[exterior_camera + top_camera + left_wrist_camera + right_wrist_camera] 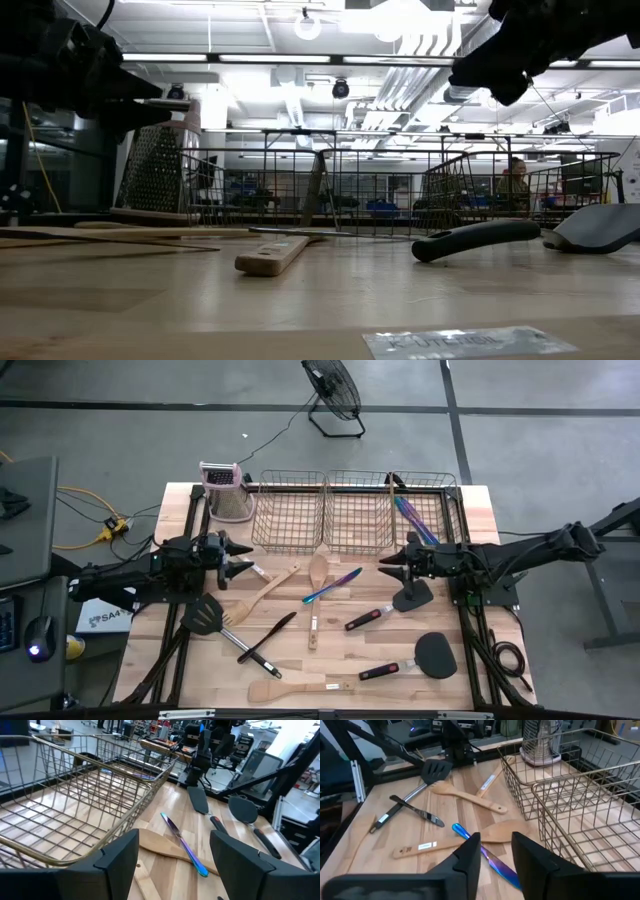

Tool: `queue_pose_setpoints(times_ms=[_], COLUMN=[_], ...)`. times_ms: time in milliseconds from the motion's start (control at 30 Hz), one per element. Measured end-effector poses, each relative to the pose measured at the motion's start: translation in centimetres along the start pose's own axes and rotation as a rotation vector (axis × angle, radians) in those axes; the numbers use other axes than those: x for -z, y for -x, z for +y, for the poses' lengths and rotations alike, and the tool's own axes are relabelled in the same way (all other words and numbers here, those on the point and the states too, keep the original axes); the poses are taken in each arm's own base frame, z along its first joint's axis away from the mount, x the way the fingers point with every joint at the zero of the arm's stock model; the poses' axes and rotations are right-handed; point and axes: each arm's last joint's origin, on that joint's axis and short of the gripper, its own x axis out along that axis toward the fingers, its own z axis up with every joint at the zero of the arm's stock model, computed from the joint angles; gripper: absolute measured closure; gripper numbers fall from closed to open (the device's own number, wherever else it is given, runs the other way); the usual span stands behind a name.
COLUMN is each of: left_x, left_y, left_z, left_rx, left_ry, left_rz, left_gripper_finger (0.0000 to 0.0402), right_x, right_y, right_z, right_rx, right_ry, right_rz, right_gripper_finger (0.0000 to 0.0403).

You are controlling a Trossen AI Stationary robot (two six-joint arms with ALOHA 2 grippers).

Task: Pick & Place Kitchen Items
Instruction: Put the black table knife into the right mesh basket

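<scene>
Meanwhile, right claw (384, 565) hovered empty, fingers parted, near iridescent knife (333, 585) lying on tabletop (330, 660) beside wooden spoon (318, 572). Left claw (243, 558) spread wide, empty.

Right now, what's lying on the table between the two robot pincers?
In the high view, between the left pincer and right pincer lie a wooden spoon and an iridescent utensil.

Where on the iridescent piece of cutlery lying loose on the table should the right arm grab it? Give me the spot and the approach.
Grip the iridescent cutlery at mid-length, coming straight down from above. It lies flat and slanted on the table, its lower part across the wooden spoon, so the slim shaft probably sits slightly raised there. Set the right gripper with its jaws across the narrow width, well short of the basket.
</scene>
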Motion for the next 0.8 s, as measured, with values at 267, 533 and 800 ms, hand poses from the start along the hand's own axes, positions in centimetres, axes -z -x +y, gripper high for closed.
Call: queue_pose_setpoints(times_ms=[267, 533, 800], left_x=[0.4, -1.0, -2.8], left_y=[-0.5, -0.9, -2.1], left_z=[0.0, -0.4, -1.2], left_rx=[0.012, -0.108, -0.131], left_ry=[0.083, 0.209, 0.321], left_rz=[0.111, 0.381, 0.6], left_gripper_finger=[0.0161, 0.0161, 0.0161], right_x=[0.2, 0.3, 0.3], right_y=[-0.8, -0.9, -0.9], right_z=[0.0, 0.1, 0.1], right_rx=[0.037, 0.016, 0.016], right_ry=[-0.018, -0.021, -0.021], right_rz=[0.006, 0.018, 0.018], right_gripper_finger=[0.0201, 0.0175, 0.0174])
